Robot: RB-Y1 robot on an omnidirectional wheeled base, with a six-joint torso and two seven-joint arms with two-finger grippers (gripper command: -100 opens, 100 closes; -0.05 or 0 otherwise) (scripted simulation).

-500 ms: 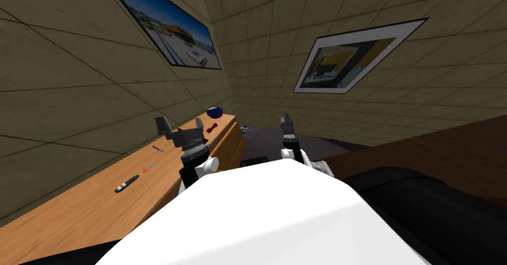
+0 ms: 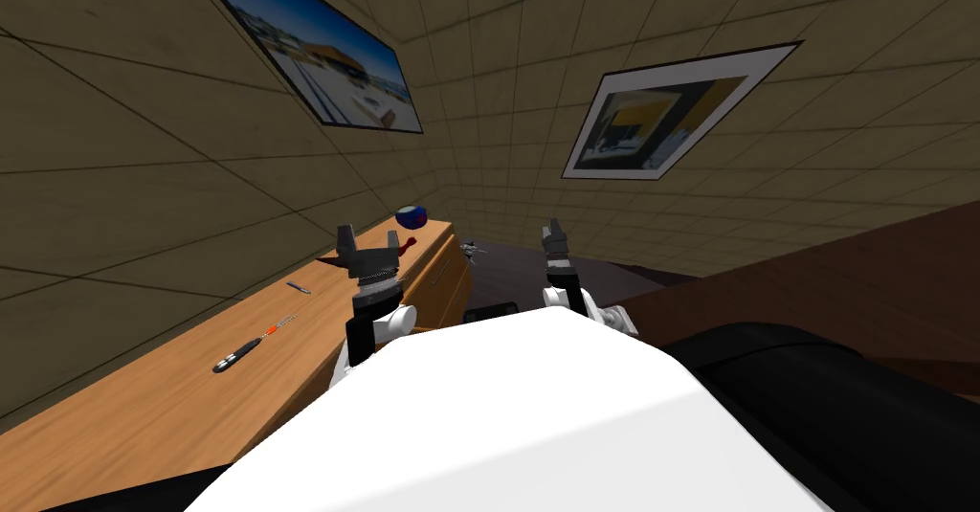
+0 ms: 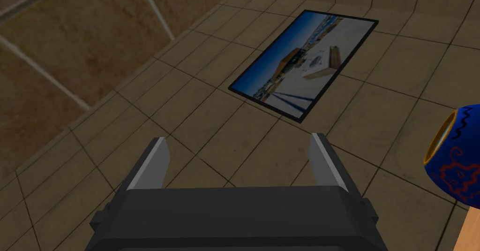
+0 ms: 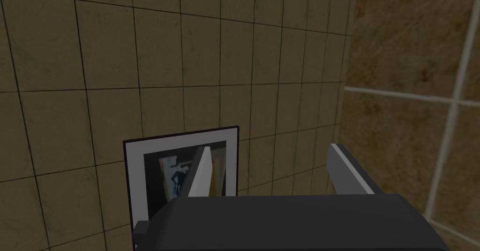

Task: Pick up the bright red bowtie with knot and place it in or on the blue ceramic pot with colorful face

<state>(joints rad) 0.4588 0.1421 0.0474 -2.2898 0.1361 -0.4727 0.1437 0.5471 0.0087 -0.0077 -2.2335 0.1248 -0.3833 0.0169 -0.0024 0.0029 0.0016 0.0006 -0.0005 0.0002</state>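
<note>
The left gripper (image 2: pixel 368 244) hangs over the far part of the wooden cabinet top (image 2: pixel 172 396), wrist pointed up toward the tiled wall (image 2: pixel 144 200). Its two fingers (image 3: pixel 158 161) are spread wide, about a third of the wrist view's width apart, with nothing between them and nothing touching them.

The bright red bowtie (image 2: pixel 410 242) lies on the cabinet top just beyond that gripper. In the head view one blade overlaps its near end, so only a small bit of red shows; I cannot tell whether the blade is above the bowtie or merely in front of it.

Just past the bowtie, at the far end of the top and close to the wall, stands the blue pot (image 2: pixel 412 216). In the left wrist view the blue pot (image 3: pixel 455 161) sits off to one side of the open fingers, well outside the gap. It shows a yellow rim and red squiggles on the blue, and a corner of the wood lies under it.

The right gripper (image 2: pixel 553 233) is raised in front of the chest, away from the cabinet and over a dark floor. Its blades (image 4: pixel 344 166) stand apart too, and they hold nothing.

Nearer along the cabinet top lie two small things in a loose line — a dark-handled tool (image 2: pixel 239 354) with an orange part and a thin metal end, and a short bluish stick (image 2: pixel 299 288) — both well apart from the bowtie
</note>
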